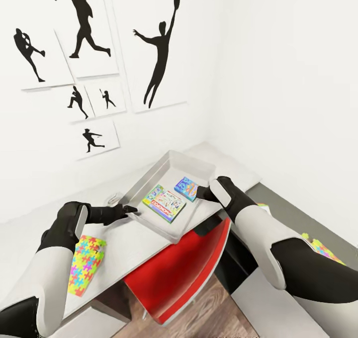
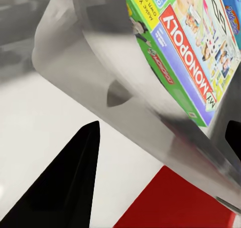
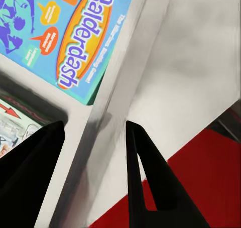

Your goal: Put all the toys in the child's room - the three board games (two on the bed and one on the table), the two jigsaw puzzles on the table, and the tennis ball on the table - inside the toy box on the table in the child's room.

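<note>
both arms reach forward, elbows bent, white forearms, black wrists. left gripper (image 1: pixel 130 209) points right, toward the other arm, fingers spread wide apart at the tips; the left wrist view shows two dark fingers (image 2: pixel 65 185). right gripper (image 1: pixel 203 194) points left, jaws parted, two dark fingers (image 3: pixel 150 183) spread apart.

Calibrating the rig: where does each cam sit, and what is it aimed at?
Head: on the head, looking down at the table; toy box, both arms, left gripper.
Left wrist: on the left arm, facing the toy box wall; Monopoly box, two dark fingers.
Right wrist: on the right arm, jaws straddling the box rim; Balderdash box.
Shared: toy box, red chair.
</note>
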`<state>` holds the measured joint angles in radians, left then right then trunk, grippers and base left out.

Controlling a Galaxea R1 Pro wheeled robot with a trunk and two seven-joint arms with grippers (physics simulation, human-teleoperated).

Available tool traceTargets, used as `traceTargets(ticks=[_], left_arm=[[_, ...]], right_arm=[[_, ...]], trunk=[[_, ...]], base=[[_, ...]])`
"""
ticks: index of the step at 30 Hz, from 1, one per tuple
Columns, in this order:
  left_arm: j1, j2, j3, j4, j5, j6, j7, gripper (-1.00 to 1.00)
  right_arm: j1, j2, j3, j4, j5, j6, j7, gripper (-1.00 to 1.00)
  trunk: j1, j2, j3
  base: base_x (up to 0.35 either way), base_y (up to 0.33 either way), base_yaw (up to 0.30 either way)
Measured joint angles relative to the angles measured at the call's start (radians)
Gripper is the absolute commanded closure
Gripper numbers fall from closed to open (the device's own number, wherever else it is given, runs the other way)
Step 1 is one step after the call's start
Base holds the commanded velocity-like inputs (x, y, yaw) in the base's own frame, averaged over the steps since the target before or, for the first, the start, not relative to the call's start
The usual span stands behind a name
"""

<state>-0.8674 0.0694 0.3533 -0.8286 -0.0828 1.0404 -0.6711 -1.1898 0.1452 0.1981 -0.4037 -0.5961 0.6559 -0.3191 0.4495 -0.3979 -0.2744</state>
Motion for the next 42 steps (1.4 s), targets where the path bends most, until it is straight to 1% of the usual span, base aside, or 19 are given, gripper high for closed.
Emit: traceTargets(ticks=[5, 10, 17, 22, 32, 42], left_arm=[[0.000, 0.000, 0.000, 0.000, -0.001, 0.000, 0.000, 1.00], [0.000, 0.001, 0.000, 0.000, -0.001, 0.001, -0.001, 1.00], [0.000, 0.000, 0.000, 0.000, -0.002, 0.000, -0.001, 1.00], [0.000, 0.001, 0.000, 0.000, -0.002, 0.000, -0.003, 1.00], [0.000, 0.001, 0.000, 0.000, -0.002, 0.001, -0.003, 1.00], [0.000, 0.002, 0.000, 0.000, -0.002, 0.000, -0.003, 1.00]], right_arm=[[0.001, 0.000, 0.000, 0.000, -0.001, 0.000, 0.000, 1.00], [0.001, 0.001, -0.002, 0.000, 0.002, 0.000, 0.000, 1.00], [0.001, 0.000, -0.001, 0.000, 0.001, 0.000, 0.000, 1.00], [0.000, 0.001, -0.002, 0.000, 0.002, 0.000, 0.000, 1.00], [0.001, 0.002, -0.002, 0.000, 0.003, 0.000, 0.000, 1.00], [0.001, 0.002, -0.002, 0.000, 0.002, 0.000, 0.000, 1.00]], trunk=[[0.000, 0.000, 0.000], [0.000, 0.000, 0.000], [0.000, 0.000, 0.000], [0.000, 0.000, 0.000], [0.000, 0.000, 0.000], [0.000, 0.000, 0.000]], base=[[-0.003, 0.107, -0.021], [0.000, 0.243, -0.035], [-0.020, 0.267, -0.139], [-0.117, 0.146, -0.049], [-0.223, 0.148, -0.015], [-0.030, 0.071, -0.036]])
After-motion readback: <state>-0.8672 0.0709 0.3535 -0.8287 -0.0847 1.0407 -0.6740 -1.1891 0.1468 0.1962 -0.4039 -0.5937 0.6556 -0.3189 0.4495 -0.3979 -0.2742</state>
